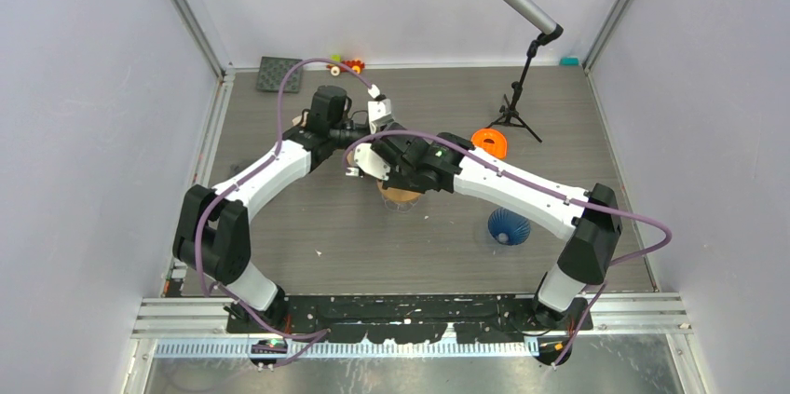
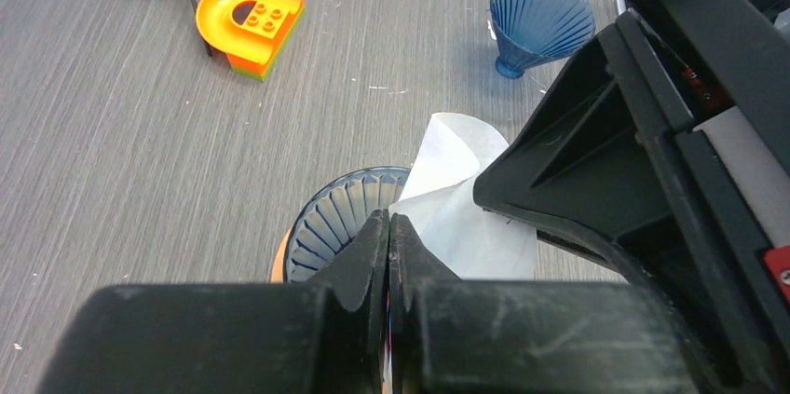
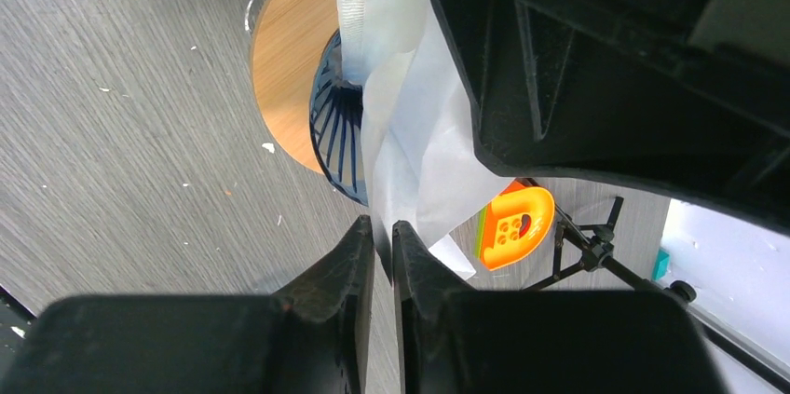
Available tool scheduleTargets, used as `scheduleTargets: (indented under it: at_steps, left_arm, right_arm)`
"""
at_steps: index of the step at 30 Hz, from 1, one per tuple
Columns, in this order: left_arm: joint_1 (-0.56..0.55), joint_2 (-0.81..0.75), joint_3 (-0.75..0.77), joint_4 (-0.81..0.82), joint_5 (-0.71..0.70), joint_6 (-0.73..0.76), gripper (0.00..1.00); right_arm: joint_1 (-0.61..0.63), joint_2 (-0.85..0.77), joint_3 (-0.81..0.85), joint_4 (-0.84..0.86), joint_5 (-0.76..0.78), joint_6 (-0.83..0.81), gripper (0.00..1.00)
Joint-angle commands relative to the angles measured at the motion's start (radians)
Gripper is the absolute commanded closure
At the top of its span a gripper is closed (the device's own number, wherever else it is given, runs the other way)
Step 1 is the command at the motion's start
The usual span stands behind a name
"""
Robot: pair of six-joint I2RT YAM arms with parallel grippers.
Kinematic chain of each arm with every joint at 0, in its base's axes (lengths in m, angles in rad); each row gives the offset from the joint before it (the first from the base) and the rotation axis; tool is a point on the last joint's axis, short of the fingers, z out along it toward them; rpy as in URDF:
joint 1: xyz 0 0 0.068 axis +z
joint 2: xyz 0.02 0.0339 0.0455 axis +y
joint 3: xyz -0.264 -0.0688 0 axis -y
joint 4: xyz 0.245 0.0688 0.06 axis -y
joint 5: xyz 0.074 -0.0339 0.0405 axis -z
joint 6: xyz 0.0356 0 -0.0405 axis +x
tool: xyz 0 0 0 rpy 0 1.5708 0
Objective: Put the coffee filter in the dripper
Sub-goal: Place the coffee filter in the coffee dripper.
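Left gripper (image 2: 388, 226): directly above the dripper, fingers pressed together, apparently pinching one edge of the paper. Coffee filter (image 2: 461, 198): white, creased and partly folded, held between the two grippers over the right side of the dripper, its lower part sagging toward the bowl but not seated in it. Dripper (image 2: 335, 222): blue ribbed cone, upright on a round wooden base (image 3: 284, 68), most of its mouth uncovered. Right gripper (image 3: 382, 231): above the dripper's rim, fingers closed on the filter's opposite edge with only a thin gap for the paper. Orange block (image 2: 250, 10): on the table behind and to the right of the dripper, well apart. Blue cone (image 2: 540, 12): a second ribbed cone, lying to the right of the dripper and nearer the arm bases, not in use. Microphone stand (image 1: 515, 101): far behind and to the right of the dripper. Handling note: the paper looked limp and easily torn, so the two grips were best eased apart gently to open the cone, the point centred over the dripper's mouth, then lowered straight down until the ribs took the paper; releasing one edge early risked the filter flopping over the rim, and a sideways pull risked tipping the dripper off its base.
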Motion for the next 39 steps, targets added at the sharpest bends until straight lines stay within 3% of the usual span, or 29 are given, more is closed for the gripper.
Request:
scheduleTargets:
  at_steps: [1,14,25,39]
  left_arm:
    - [0.005,-0.042,0.021,0.032,0.011,0.026,1.00]
    - [0.005,-0.041,0.040,0.016,0.014,0.023,1.00]
    - [0.005,-0.052,0.059,0.027,-0.008,-0.034,1.00]
    - [0.005,-0.065,0.039,0.031,-0.008,-0.046,1.00]
  right_arm:
    - [-0.005,-0.046,0.029,0.014,-0.017,0.035,0.80]
    - [-0.062,-0.150,0.037,0.022,-0.115,0.111,0.52]
    - [-0.285,-0.247,0.023,0.109,-0.310,0.252,0.51]
    - [-0.349,-0.154,-0.007,0.163,-0.496,0.338,0.49]
